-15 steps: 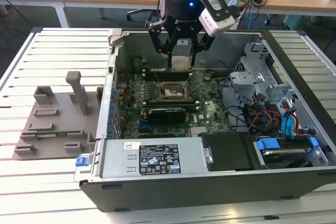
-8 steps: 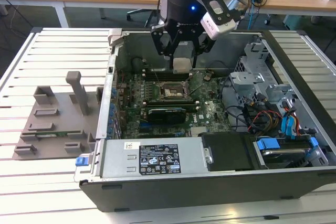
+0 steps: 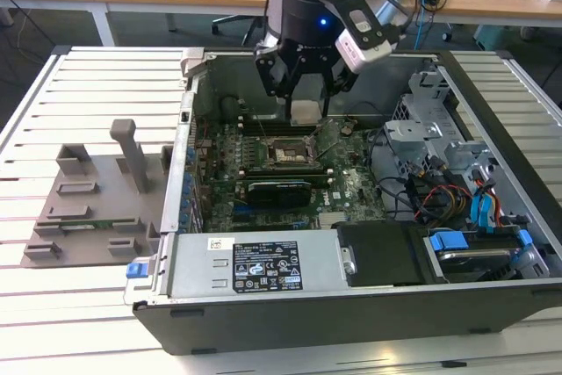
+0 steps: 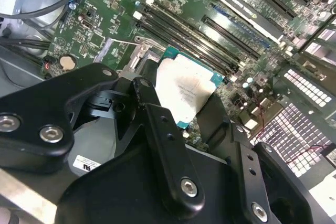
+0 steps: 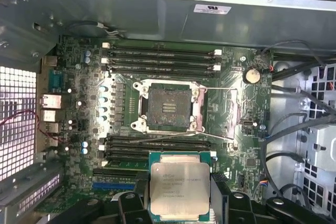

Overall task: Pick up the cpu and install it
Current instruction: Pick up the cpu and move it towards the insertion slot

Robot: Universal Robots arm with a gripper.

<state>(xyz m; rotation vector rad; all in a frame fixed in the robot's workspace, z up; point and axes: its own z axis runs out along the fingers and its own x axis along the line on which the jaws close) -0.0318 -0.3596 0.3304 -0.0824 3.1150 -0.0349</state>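
Where the slatted desk reaches the exterior view's left, a grey moulded fixture lies flat on it, with several upright posts and blocks rising from its base. Just beside the fixture, toward the middle, stands an open computer case with its side panel off and the green motherboard exposed.

Near the front wall of the case sits a grey power supply with a printed label on top. Behind it a long black card is plugged across the board. Past the card lies the square socket. In the first wrist view the socket is uncovered, its dark contact field showing inside a metal frame, with rows of black memory slots on either side.

Above this part of the board hangs the arm's black claw. Its fingers are closed on opposite edges of the cpu. The chip is held level with its silvery top facing up, raised clear of the board and apart from the socket. In both wrist views its green rim shows around the metal cap.

Toward the exterior view's right, the case holds a metal drive cage, a bundle of coloured cables and blue plastic tabs.
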